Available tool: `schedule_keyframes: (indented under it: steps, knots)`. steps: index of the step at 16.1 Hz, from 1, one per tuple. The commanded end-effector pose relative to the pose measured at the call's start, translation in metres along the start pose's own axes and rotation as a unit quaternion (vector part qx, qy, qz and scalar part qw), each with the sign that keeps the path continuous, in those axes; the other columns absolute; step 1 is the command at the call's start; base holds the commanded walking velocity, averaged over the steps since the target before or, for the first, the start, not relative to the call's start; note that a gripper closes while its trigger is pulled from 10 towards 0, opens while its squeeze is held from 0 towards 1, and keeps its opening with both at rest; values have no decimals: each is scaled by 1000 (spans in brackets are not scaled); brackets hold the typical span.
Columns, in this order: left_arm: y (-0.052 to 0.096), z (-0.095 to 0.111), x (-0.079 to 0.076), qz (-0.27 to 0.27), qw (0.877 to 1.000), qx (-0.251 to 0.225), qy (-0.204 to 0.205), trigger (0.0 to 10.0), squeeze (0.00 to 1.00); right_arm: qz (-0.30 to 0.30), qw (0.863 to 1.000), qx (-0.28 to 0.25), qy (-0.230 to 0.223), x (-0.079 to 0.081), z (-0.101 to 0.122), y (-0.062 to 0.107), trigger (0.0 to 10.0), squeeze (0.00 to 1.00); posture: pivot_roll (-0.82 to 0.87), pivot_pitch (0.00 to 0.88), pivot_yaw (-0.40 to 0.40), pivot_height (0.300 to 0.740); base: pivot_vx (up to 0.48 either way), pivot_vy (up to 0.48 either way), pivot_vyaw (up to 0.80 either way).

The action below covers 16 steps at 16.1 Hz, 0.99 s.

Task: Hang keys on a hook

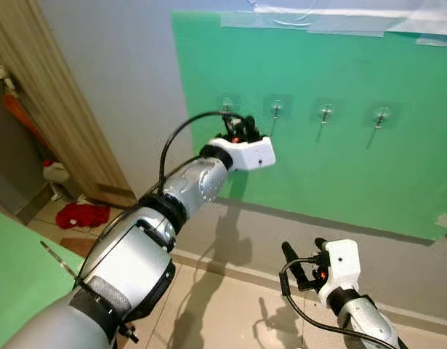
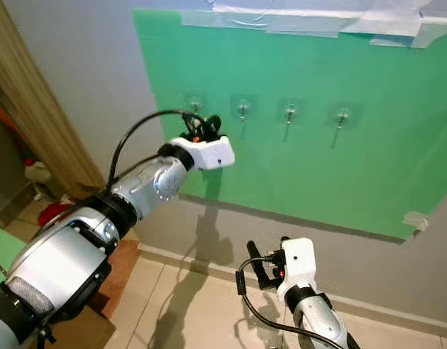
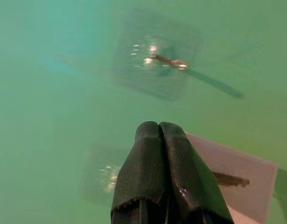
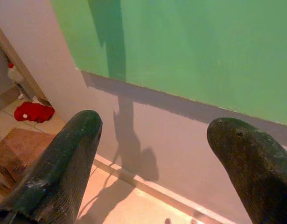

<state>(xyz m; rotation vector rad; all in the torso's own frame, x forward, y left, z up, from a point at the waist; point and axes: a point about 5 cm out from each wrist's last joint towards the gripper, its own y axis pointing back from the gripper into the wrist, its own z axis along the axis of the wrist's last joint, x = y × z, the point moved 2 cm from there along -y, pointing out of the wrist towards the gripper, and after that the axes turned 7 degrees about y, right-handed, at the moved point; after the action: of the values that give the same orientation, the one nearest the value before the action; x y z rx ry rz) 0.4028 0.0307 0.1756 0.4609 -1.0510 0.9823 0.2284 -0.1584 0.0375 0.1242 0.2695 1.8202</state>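
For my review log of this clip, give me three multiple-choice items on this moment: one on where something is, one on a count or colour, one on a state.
1. Where is the left gripper?
A. Raised at the leftmost hook on the green sheet
B. Low near the floor
C. At the wooden door frame

2. How many hooks are on the green sheet?
A. Two
B. Four
C. Six

3. How do the right gripper's jaws stand?
A. Shut on keys
B. Shut on nothing
C. Open, with nothing between them

Answers:
1. A: the head views show the left arm stretched up to the leftmost hook of the row.
2. B: four clear stick-on hooks sit in one row, ending at the rightmost hook.
3. C: the right wrist view shows the two fingers wide apart, with wall and floor between them.
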Motion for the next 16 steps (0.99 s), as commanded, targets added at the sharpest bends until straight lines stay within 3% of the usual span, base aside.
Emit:
schedule_keyframes:
  steps: [1, 2, 3, 4, 5, 6, 7, 8, 10, 11, 12, 13, 15, 16]
  knots:
    - [4, -8, -4, -18, 1000, 12, -1, 10000, 200, -1, 1000, -10, 0, 0, 6, 0, 10000, 0, -224, 0, 134, 722, 0, 0, 0]
    - [5, -10, -6, -22, 1000, 16, 4, 10000, 196, -1, 1000, -10, 0, 0, 6, 0, 10000, 0, -222, 0, 132, 722, 0, 0, 0]
    - [8, -16, -7, -20, 998, 36, 48, 10000, 200, 1, 1000, -10, 1, -1, 6, -2, 10000, 0, -218, 0, 130, 722, 0, 0, 0]
    - [10, -26, -5, -6, 985, 76, 157, 10000, 192, 3, 1000, -10, 3, 0, 7, -4, 10000, 0, -215, 0, 127, 722, 0, 0, 0]
    - [14, -37, -2, 15, 955, 114, 273, 10000, 180, 4, 1000, -11, 4, 0, 7, -5, 10000, 0, -210, 0, 123, 722, 0, 0, 0]
    - [16, -44, 1, 34, 922, 132, 362, 10000, 176, 6, 1000, -11, 5, 0, 8, -6, 10000, 0, -205, 0, 119, 722, 0, 0, 0]
    - [14, -48, 8, 56, 853, 136, 501, 10000, 51, 8, 1000, -12, 6, 0, 8, -7, 10000, 0, -192, 0, 109, 722, 0, 0, 0]
    - [13, -48, 13, 62, 821, 128, 553, 10000, 0, 9, 1000, -12, 7, 0, 8, -8, 10000, 0, -192, 0, 109, 722, 0, 0, 0]
    - [7, -45, 37, 74, 655, 71, 749, 10000, 0, 22, 1000, -11, 12, 1, 9, -13, 10000, 0, -172, 0, 89, 722, 0, 0, 0]
    - [5, -41, 46, 67, 536, 35, 841, 10000, 0, 26, 1000, -9, 13, 0, 8, -14, 10000, 0, -163, 0, 82, 722, 0, 0, 0]
    - [5, -36, 55, 54, 451, -7, 891, 10000, 0, 31, 999, -7, 14, -1, 8, -15, 10000, 0, -160, 0, 76, 722, 0, 0, 0]
    - [7, -33, 61, 46, 419, -40, 906, 10000, 0, 34, 999, -5, 15, -1, 7, -17, 10000, 0, -155, 0, 71, 722, 0, 0, 0]
    - [11, -31, 57, 33, 426, -47, 903, 10000, 0, 37, 999, -2, 15, 0, 4, -21, 10000, 0, -152, 0, 65, 722, 0, 0, 0]
    - [13, -33, 55, 33, 423, -42, 905, 10000, 0, 39, 999, -2, 16, 0, 3, -22, 10000, 0, -154, 0, 67, 722, 0, 0, 0]
